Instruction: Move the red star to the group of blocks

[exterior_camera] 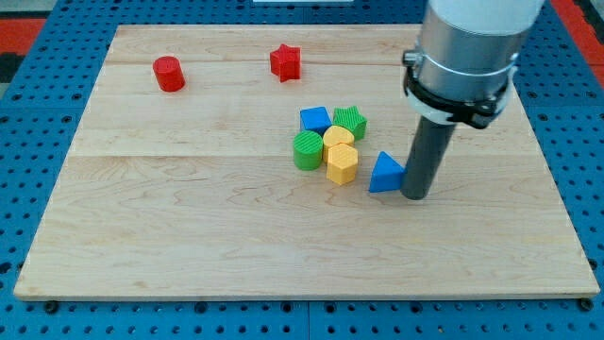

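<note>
While my tip, a bare fingerless rod, touches the blue triangle, I should approach the red star from above, pushing toward the group.

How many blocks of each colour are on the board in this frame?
Red: 2, the red cylinder and red star
Blue: 2, the blue cube and blue triangle
Green: 2, and
Yellow: 2, and
Total: 8
</note>
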